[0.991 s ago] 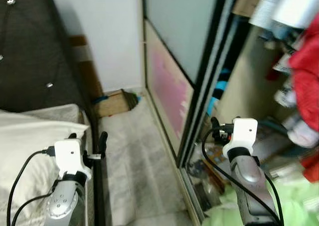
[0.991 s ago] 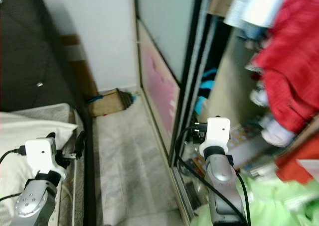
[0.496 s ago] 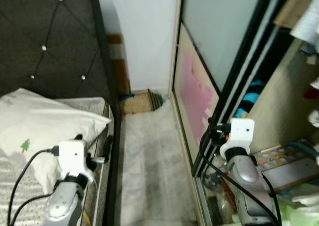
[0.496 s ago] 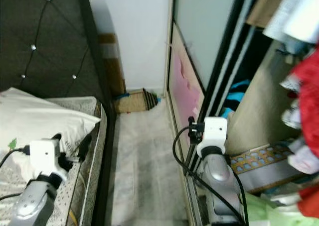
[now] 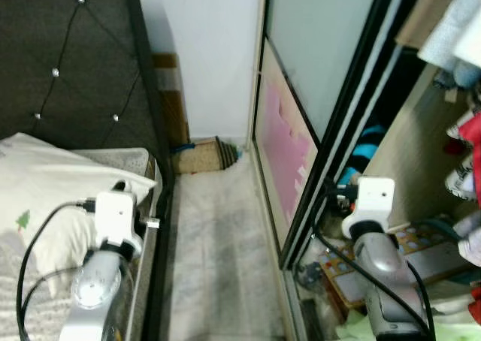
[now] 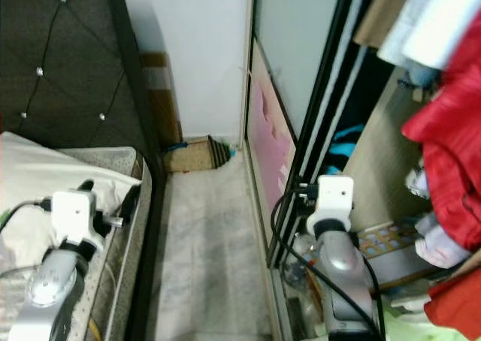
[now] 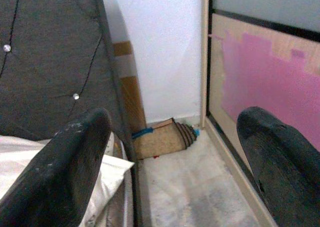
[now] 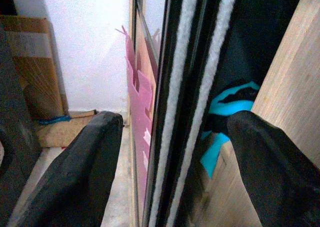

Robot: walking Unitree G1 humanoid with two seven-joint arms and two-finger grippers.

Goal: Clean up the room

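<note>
Both arms are raised in front of me in a narrow aisle beside a bed. My left gripper (image 7: pixel 170 162) is open with nothing between its fingers, hanging over the bed's edge near a white pillow (image 5: pixel 45 198). My right gripper (image 8: pixel 175 162) is also open and empty, close to the black frame of the sliding wardrobe door (image 5: pixel 316 161). A flat piece of cardboard (image 5: pixel 199 157) lies on the floor in the far corner. Inside the open wardrobe hang red clothes (image 6: pixel 443 153), and a turquoise cloth (image 8: pixel 227 107) lies deeper in.
A dark tufted headboard (image 5: pixel 68 63) and the bed frame bound the aisle on the left. The wardrobe door with pink patches (image 5: pixel 282 138) bounds it on the right. A pale strip of floor (image 5: pixel 218 258) runs ahead to a white wall (image 5: pixel 203 48). Clutter lies on the wardrobe floor (image 5: pixel 338 266).
The camera has swung, first left toward the bed, then slightly back right. Both arms stay raised with grippers open. Nothing in the room has moved.
</note>
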